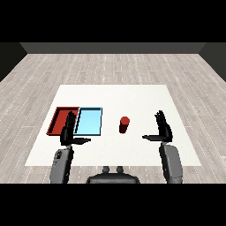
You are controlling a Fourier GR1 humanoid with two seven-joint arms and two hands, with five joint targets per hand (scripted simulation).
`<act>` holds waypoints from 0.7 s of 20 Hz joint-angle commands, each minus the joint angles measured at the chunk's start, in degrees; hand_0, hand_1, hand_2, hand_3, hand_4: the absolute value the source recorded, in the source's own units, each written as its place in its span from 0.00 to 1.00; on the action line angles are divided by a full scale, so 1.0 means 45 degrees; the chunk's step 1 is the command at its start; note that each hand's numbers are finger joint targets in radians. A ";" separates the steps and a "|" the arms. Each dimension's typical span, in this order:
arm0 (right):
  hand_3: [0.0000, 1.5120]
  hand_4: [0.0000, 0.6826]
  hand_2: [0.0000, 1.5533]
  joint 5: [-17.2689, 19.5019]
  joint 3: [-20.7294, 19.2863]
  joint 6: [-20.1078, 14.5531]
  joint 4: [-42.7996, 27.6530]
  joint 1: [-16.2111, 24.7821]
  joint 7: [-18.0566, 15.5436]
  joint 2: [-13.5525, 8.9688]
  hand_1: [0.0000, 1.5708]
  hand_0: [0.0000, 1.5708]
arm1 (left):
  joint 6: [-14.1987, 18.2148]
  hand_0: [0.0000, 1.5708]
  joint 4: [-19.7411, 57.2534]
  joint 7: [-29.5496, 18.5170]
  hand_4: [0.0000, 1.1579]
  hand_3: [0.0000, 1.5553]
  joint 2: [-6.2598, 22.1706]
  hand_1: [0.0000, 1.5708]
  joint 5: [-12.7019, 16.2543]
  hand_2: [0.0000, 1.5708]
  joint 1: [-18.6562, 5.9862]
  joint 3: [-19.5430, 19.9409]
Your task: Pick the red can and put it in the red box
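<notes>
A red can (124, 124) stands upright on the white table (114, 97), just right of the trays. The red tray (60, 120) lies at the left with the light blue tray (89, 121) beside it on its right. My right hand (163, 127) is raised to the right of the can, a clear gap away, with fingers straight and thumb pointing left toward it. In front of the red tray my left hand (68, 131) is held up, fingers straight and thumb out to the right, covering part of the tray's near right corner. Neither hand holds anything.
Both trays look empty inside. Grey plank floor (114, 66) surrounds the table on all sides, and the table's near edge runs just behind my forearms.
</notes>
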 commanded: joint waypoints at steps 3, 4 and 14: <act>0.00 0.00 0.00 0.0429 0.0282 -0.0179 0.0891 0.0103 -0.1465 0.0671 0.00 0.00 | -0.0258 0.00 -0.0077 -0.0664 0.00 0.00 -0.0139 0.00 0.0080 0.00 0.0586 -0.0160; 0.00 0.00 0.00 -0.0307 -0.0346 0.0684 0.0940 -0.0109 -0.1044 -0.0108 0.00 0.00 | -0.0277 0.00 0.0877 -0.1674 0.00 0.00 -0.0140 0.00 -0.0101 0.00 0.0310 -0.0037; 0.00 0.00 0.00 -0.0280 0.0202 0.0537 0.1057 -0.1026 0.0078 0.0295 0.00 0.00 | -0.0347 0.00 -0.0769 -0.0187 0.00 0.00 -0.0185 0.00 0.0550 0.00 0.0371 -0.0214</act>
